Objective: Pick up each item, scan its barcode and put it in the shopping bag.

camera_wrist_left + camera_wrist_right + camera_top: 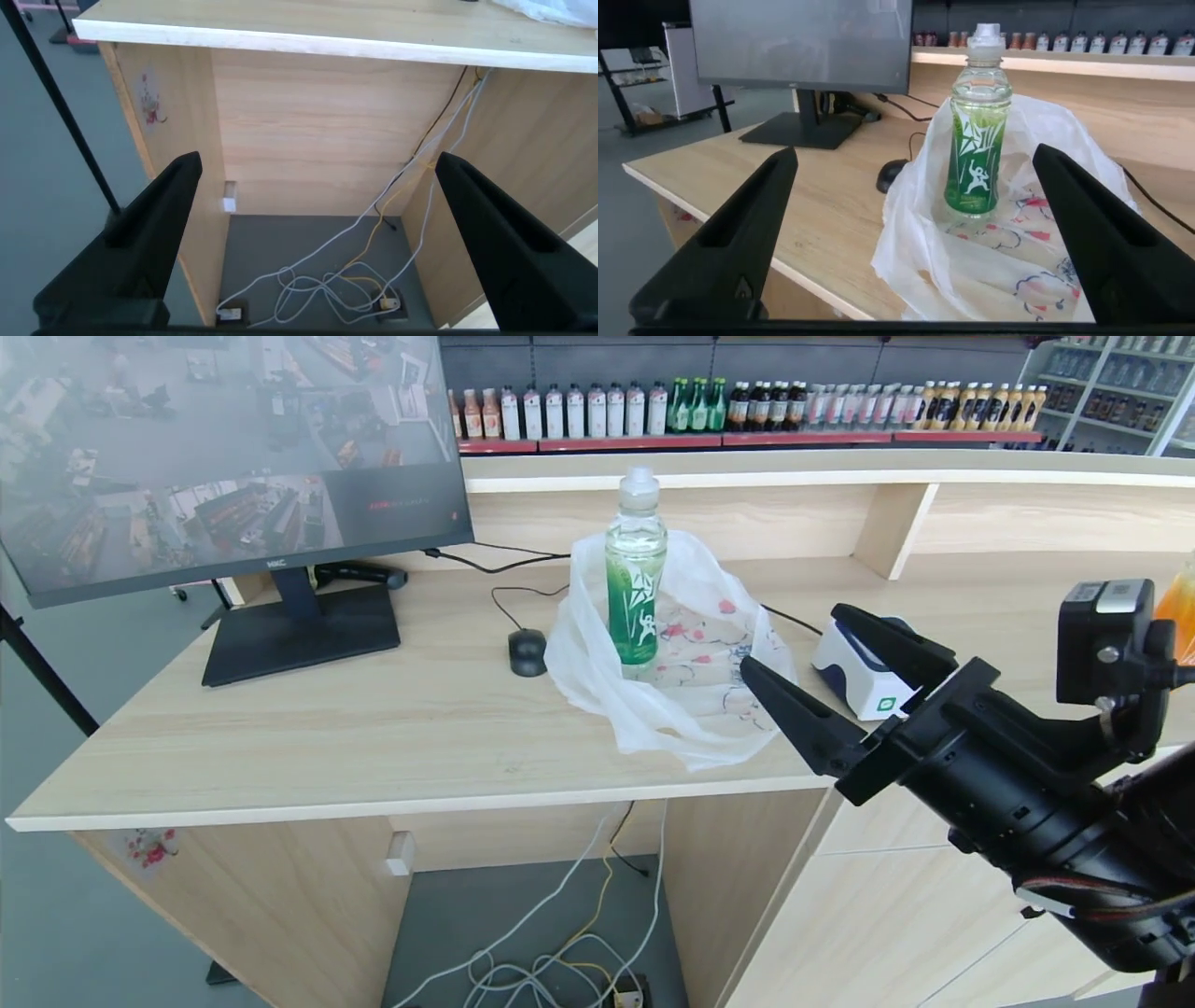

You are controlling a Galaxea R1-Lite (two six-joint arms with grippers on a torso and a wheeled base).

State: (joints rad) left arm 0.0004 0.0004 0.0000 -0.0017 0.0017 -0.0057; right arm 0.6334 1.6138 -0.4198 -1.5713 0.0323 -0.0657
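- The setting was a shop, seen at its checkout counter (373, 728) of pale wood.
- Behind the counter, a long shelf (747, 439) carried rows of bottled drinks.
- More stocked shelving (1111, 392) stood beyond the counter's right end.
- On the counter stood a monitor (224, 457) showing overhead camera feeds of shop aisles, a mouse (527, 651), a barcode scanner (854, 691) and a white plastic shopping bag (695, 644).

Light wooden counter (373, 709) with a monitor (224, 457), bottle shelves (635, 444) behind, grey floor (56, 915).
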